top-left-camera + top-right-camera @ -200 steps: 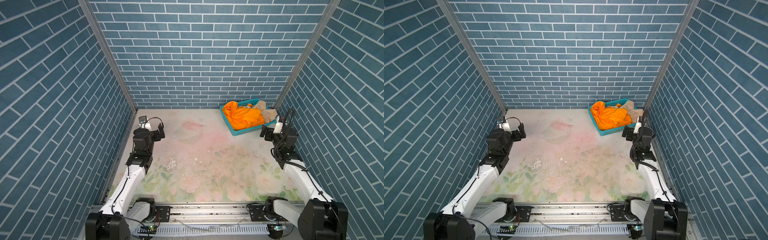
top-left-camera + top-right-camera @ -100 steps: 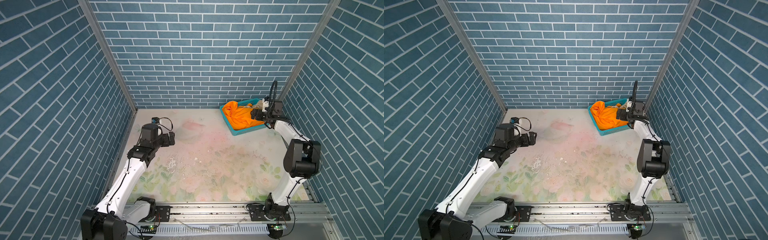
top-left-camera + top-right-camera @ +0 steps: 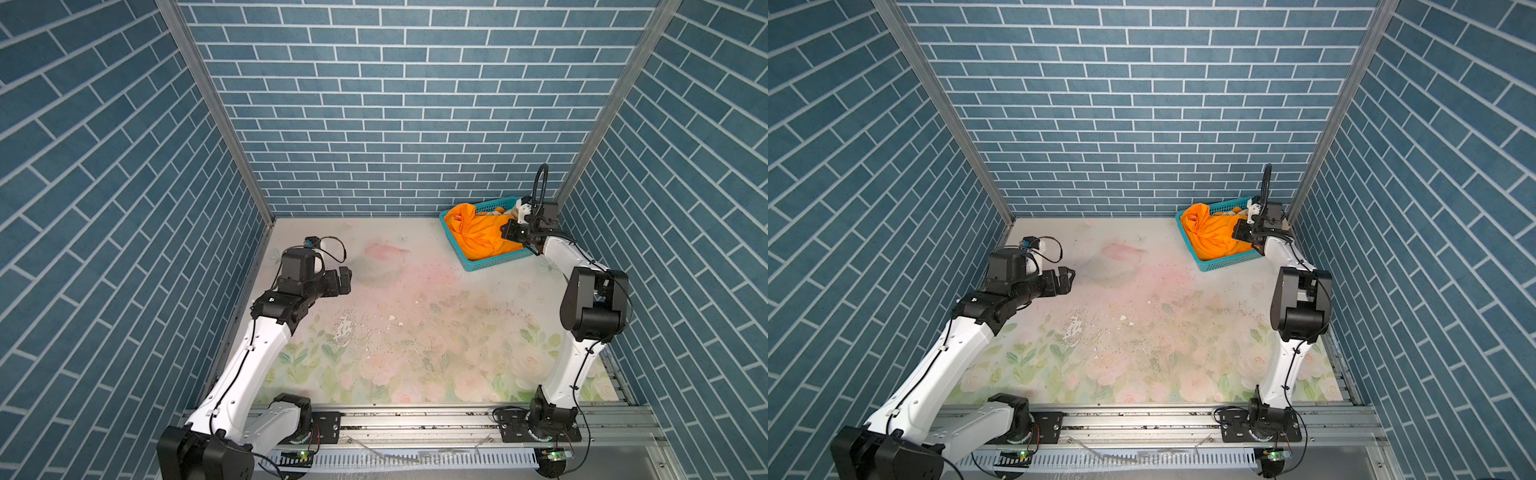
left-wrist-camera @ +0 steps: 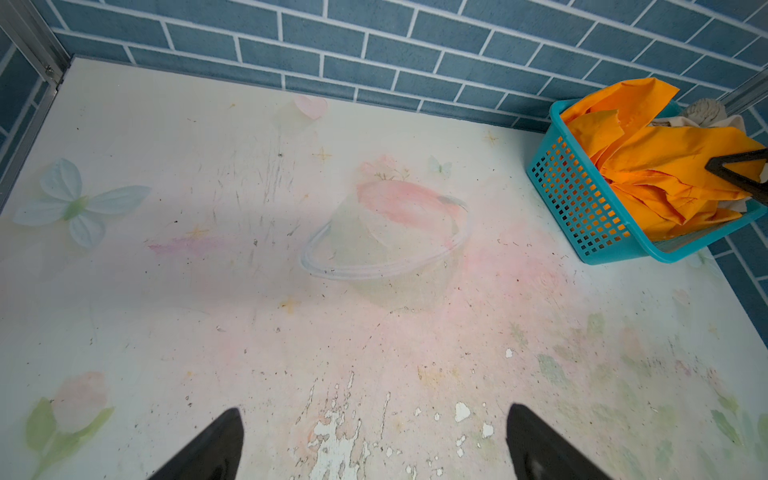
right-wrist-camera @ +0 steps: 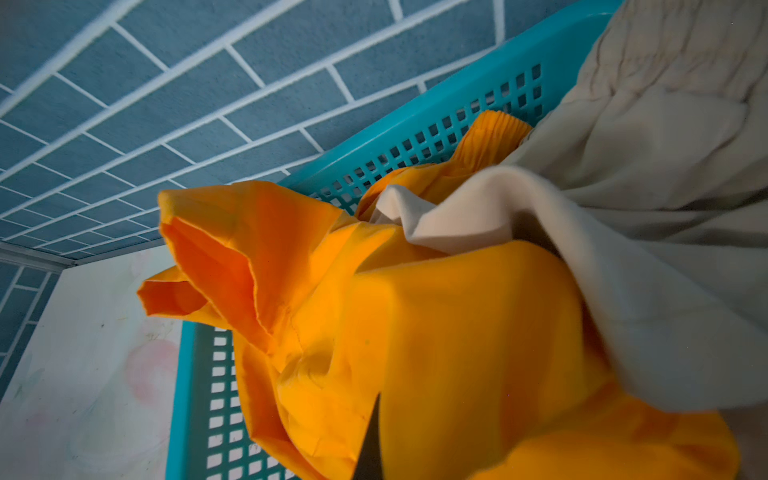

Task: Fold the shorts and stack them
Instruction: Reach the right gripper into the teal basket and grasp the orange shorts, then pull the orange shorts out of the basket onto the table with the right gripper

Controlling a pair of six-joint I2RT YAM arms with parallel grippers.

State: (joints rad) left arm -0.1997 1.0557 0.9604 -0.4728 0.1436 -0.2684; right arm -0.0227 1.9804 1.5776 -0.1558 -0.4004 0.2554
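The shorts are both in the teal basket (image 3: 494,261) at the upper right of both top views, in the far right corner of the bench (image 3: 415,332), close against the blue brick wall (image 3: 415,104). The orange shorts (image 3: 478,239) fill most of the basket in a crumpled heap, and one fold rises above its left rim. Of the beige shorts (image 3: 495,211), only a small strip shows at the back of the basket in a top view. In the right wrist view the beige shorts (image 5: 665,166) lie partly over the orange shorts (image 5: 457,332), with the basket's perforated wall (image 5: 415,137) behind them.

The right claw (image 3: 509,232) reaches into the basket from its right side and sits low on the orange heap. Its jaws are together and pinched into the orange cloth. In the right wrist view only a thin dark sliver of one finger (image 5: 370,449) shows, and orange cloth bulges over the rest.

The left claw (image 3: 343,282) hangs above bare bench at the middle left of both top views, well apart from the basket. In the left wrist view its two dark fingertips (image 4: 224,440) stand wide apart with nothing between them. The same view has the basket (image 4: 582,208) at its upper right.
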